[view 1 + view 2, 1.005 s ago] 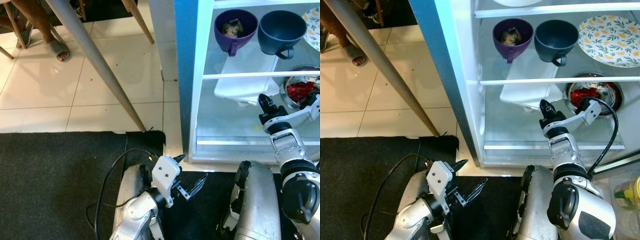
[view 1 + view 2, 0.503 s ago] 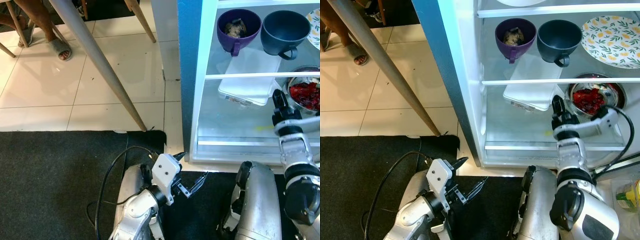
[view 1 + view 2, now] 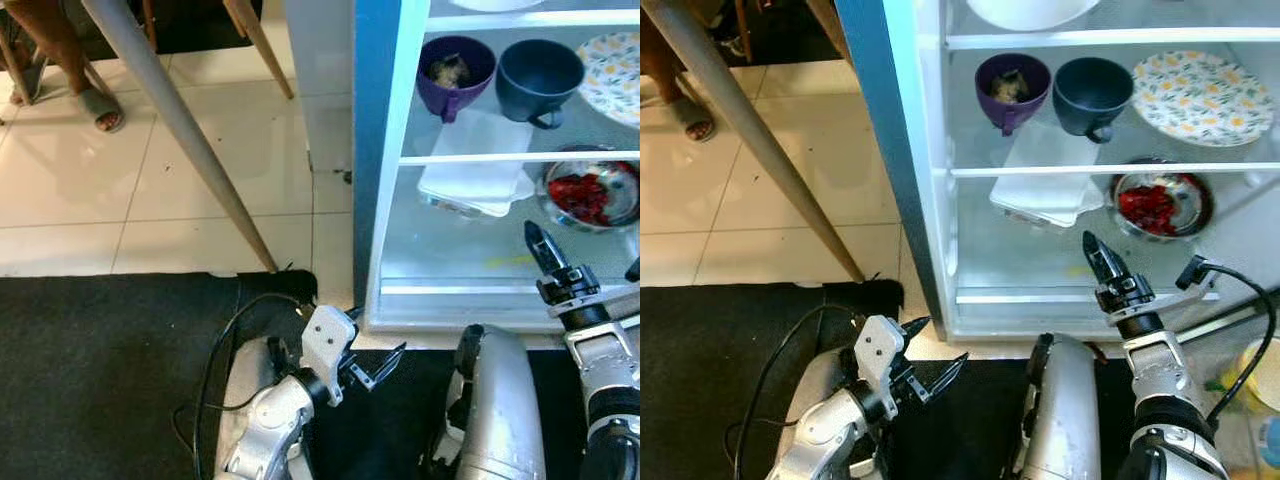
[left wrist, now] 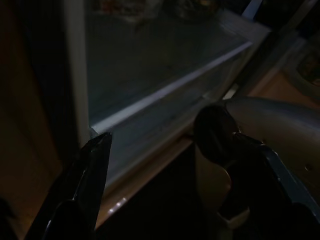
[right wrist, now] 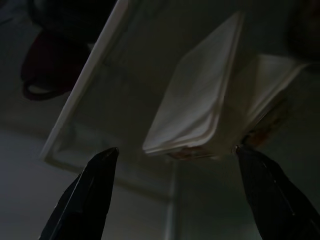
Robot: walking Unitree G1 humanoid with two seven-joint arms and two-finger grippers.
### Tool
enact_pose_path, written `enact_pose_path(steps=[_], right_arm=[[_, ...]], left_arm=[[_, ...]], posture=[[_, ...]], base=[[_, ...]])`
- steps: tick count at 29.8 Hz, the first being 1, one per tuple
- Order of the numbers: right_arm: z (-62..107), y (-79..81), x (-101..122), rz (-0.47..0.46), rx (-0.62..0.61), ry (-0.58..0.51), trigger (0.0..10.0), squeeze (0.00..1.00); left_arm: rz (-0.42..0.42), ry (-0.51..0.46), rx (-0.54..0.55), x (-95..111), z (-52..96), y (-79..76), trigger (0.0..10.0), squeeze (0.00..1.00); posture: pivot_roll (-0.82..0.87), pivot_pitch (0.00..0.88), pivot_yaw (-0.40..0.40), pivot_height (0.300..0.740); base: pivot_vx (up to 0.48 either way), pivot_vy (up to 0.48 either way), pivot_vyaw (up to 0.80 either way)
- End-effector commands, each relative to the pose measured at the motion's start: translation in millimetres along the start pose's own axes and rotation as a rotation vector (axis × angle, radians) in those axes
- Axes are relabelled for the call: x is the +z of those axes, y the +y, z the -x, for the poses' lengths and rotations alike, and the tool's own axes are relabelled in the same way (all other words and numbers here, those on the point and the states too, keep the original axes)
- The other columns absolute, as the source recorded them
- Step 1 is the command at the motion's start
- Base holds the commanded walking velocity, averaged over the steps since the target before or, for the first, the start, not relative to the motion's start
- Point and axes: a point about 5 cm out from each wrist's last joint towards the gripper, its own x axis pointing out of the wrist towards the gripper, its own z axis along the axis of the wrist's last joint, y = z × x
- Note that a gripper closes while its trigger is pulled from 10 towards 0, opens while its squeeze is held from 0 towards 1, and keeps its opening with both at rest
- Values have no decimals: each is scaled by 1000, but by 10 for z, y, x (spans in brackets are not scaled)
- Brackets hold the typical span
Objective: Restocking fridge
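Note:
The fridge (image 3: 902, 150) stands open before me. On its upper glass shelf are a purple cup (image 3: 1011, 86) with food, a dark blue cup (image 3: 1092, 93) and a patterned plate (image 3: 1205, 96). Below them lie a flat white container (image 3: 1045, 188) and a steel bowl (image 3: 1161, 203) of red food. My right gripper (image 3: 1140, 255) hangs open and empty in front of the lower shelf's edge, pointing at the white container (image 5: 200, 110). My left gripper (image 3: 375, 335) is open and empty, low beside my leg over the black mat.
A slanted grey table leg (image 3: 180, 130) crosses the white tiled floor on the left, with a person's sandalled foot (image 3: 96, 108) and chair legs behind it. A black mat (image 3: 100, 370) lies under me. Some containers (image 3: 1262, 375) stand in the open fridge door at the right.
My right gripper has drawn back and down from the lower shelf to its front edge. The view has shifted a little. The left arm is unmoved.

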Motion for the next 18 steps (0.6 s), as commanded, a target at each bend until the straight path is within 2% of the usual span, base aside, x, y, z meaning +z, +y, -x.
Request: enact_pose_path(steps=[1,3,6,7,8,13,15,17,18], right_arm=[[169,-115,-168,-17,-93,55,10000,0],[253,-139,-312,-31,-120,104,10000,0],[311,-141,-402,-38,-125,137,10000,0],[363,-143,-500,-54,-137,169,10000,0],[427,-135,-655,-86,-162,207,10000,0],[424,-141,-740,-114,-216,223,10000,0],[399,-126,-766,-107,-216,236,10000,0],[329,-59,-805,-110,-167,240,10000,0],[329,-59,-805,-110,-167,240,10000,0]], left_arm=[[36,35,12,-132,82,-14,10000,0],[56,44,46,-187,136,22,10000,0],[69,49,72,-221,171,54,10000,0],[83,56,109,-260,218,105,10000,0],[122,62,199,-324,332,230,10000,0],[148,66,282,-381,455,363,10000,0],[151,71,307,-401,507,412,10000,0],[150,88,356,-447,624,507,10000,0],[150,88,356,-447,624,507,10000,0]], posture=[[-1,287,45,300],[-4,280,37,300],[-3,274,31,300],[-8,261,25,300],[-11,247,19,300],[-13,235,16,300],[-14,229,15,300],[-12,217,11,305],[-12,217,11,305]], base=[[0,0,0],[0,0,0],[0,0,0],[0,0,0],[0,0,0],[0,0,0],[0,0,0],[0,0,0],[0,0,0]])
